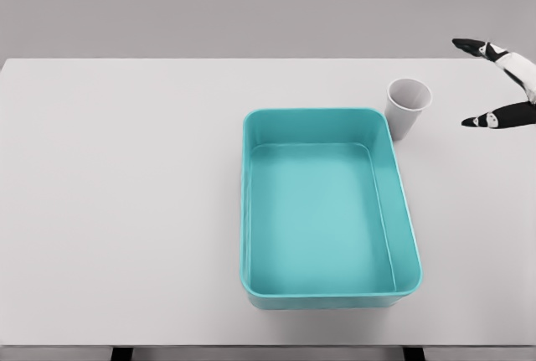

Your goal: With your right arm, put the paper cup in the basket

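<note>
A white paper cup [407, 106] stands upright on the table, just off the far right corner of the teal basket [249, 210]. The basket is a shallow rectangular tub with nothing inside. My right hand [474, 81] comes in at the right edge, to the right of the cup and apart from it. Its black-tipped fingers [479, 47] are spread wide and hold nothing. The left arm does not show.
The white table [117, 193] runs across the whole view, with its far edge behind the cup and its front edge below the basket. A grey wall lies behind it.
</note>
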